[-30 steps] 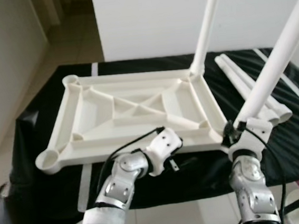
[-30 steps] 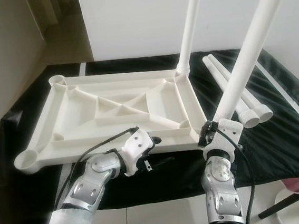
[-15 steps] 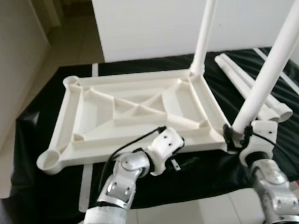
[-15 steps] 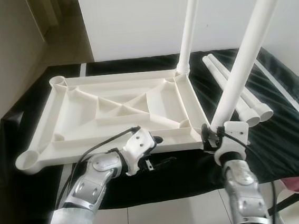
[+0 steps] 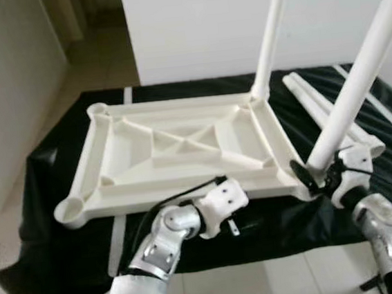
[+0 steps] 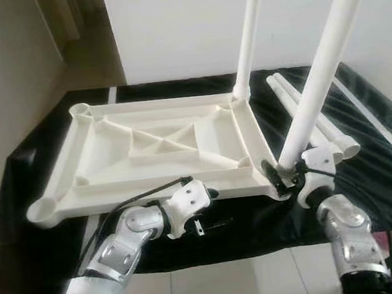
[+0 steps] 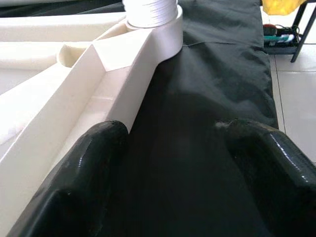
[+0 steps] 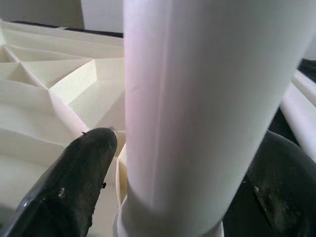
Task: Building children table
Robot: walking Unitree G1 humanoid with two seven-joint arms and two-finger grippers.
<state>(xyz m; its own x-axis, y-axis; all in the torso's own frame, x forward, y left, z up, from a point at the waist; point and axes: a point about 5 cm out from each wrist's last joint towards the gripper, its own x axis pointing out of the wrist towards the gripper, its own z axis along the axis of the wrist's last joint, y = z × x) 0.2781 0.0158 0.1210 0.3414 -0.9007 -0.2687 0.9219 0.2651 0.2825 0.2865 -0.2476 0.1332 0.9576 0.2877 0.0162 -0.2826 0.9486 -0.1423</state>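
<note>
The white tabletop [image 5: 178, 105] lies upside down on a black cloth. One white leg [image 5: 272, 35] stands in its far right corner socket. A second leg [image 5: 356, 83] rises slanted from the near right corner. My right gripper [image 5: 317, 175] is open around this leg just above the socket, one black finger [image 8: 74, 177] on each side of it. My left gripper [image 5: 232, 220] rests open at the tabletop's front rim, with black cloth between its fingers [image 7: 79, 187]. The near left socket [image 5: 69, 211] and the far left socket [image 5: 97, 109] hold nothing.
Two loose white legs [image 5: 316, 100] lie on the cloth right of the tabletop, with a thin white strip [image 5: 379, 105] beyond them. A white wall stands behind the table. Tiled floor surrounds it. A yellow item [image 7: 281, 7] sits past the right end.
My right arm has swung out to the right while its gripper stays at the leg's base. The left gripper has shifted slightly right along the front rim. The camera has moved a little.
</note>
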